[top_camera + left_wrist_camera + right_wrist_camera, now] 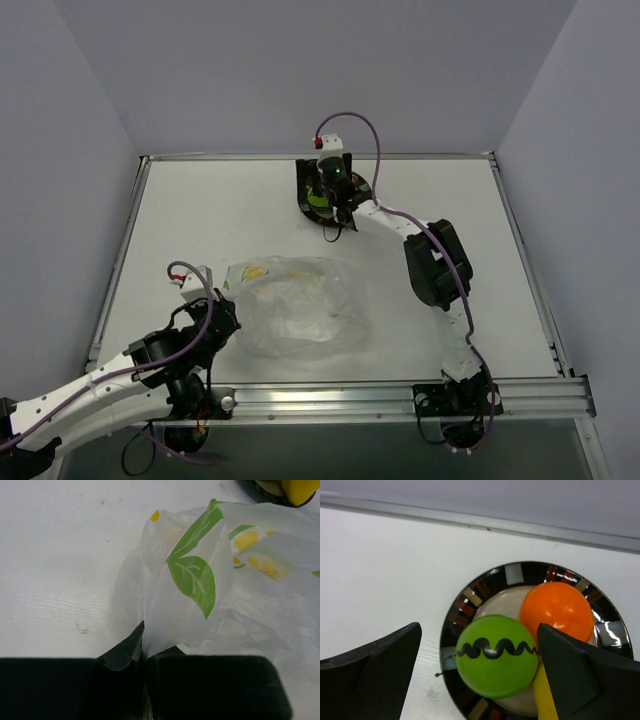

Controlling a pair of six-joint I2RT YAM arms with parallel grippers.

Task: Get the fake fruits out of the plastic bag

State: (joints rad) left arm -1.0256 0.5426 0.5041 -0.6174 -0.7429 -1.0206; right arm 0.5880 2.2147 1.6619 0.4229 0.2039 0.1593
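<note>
Left pincer (147,647): clenched on a gathered fold of the plastic bag (200,580). The left wrist view shows the film pinched between the two dark jaws, with a green leaf print just above the grip. The top view shows only that the pincer (205,285) meets the bag's left edge.

Right pincer (479,650): released, with its fingers (370,680) spread wide to either side of the green fruit (492,662). The left one stands clear of it. Whether the right one touches, I cannot tell.

Right wrist view only: all three fruits lie together on the plate (470,600), which has a dark rim with a mosaic pattern. The green fruit is nearest the camera, the orange fruit (557,612) is behind it to the right, and the yellow fruit (545,700) shows as a sliver at the lower edge. All are glossy. A thin black wavy line crosses the green one. From above, the pincer (335,195) hides most of the plate.

Left arm: low, reaching in from the near left corner. Right arm: stretched forward from its base, elbow bent, wrist pointing nearer level than down, at the far middle of the worktop (200,210).

The bag (300,305) lies crumpled in the centre, transparent with yellow and green prints, well apart from the plate. The left wrist view catches the plate's rim (265,487) and a bit of the yellow fruit (300,490) beyond the bag.
</note>
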